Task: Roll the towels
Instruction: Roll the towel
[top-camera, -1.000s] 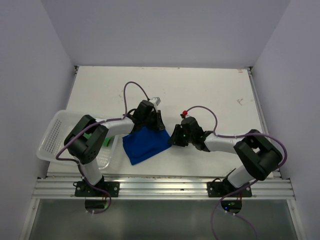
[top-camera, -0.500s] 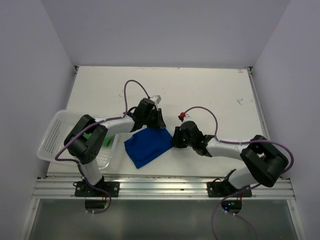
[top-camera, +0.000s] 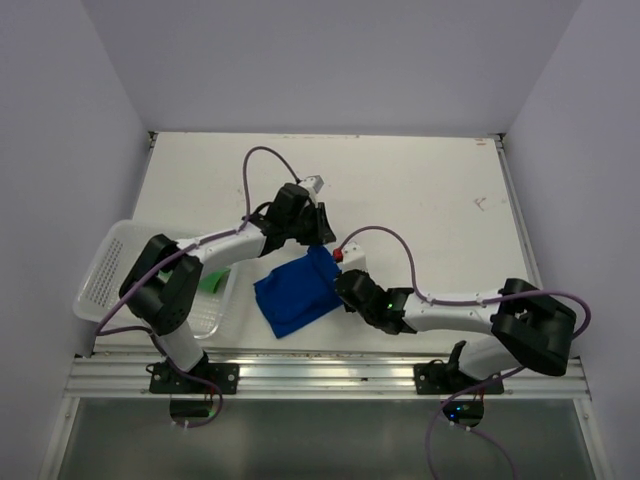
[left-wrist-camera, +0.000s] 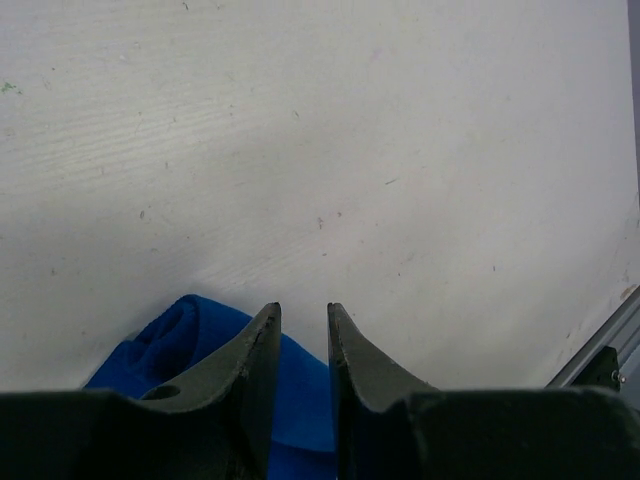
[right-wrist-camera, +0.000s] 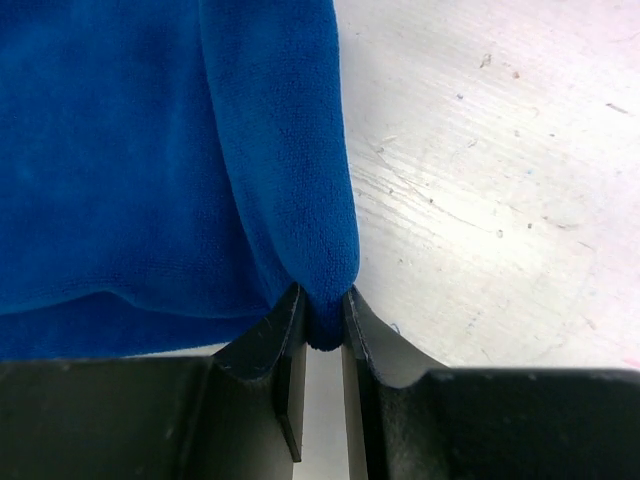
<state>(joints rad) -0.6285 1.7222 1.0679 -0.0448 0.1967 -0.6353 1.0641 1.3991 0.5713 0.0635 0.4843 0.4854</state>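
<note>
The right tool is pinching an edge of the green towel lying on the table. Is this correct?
No: the right tool is pinching an edge of the blue towel lying on the table, as the right wrist view shows.

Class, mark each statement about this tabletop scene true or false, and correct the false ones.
1. The royal blue cloth towel lies on the white table. True.
2. The right gripper is closed on a fold at the blue towel's edge. True.
3. The bright green cloth towel lies on the table beside the blue one. False: it sits inside the white perforated plastic basket.
4. The blue towel is rolled into a tight cylinder. False: it lies mostly spread out, with only one edge folded over.
5. The basket stands at the table's right edge. False: it is at the left edge, near the left arm's base.
</note>
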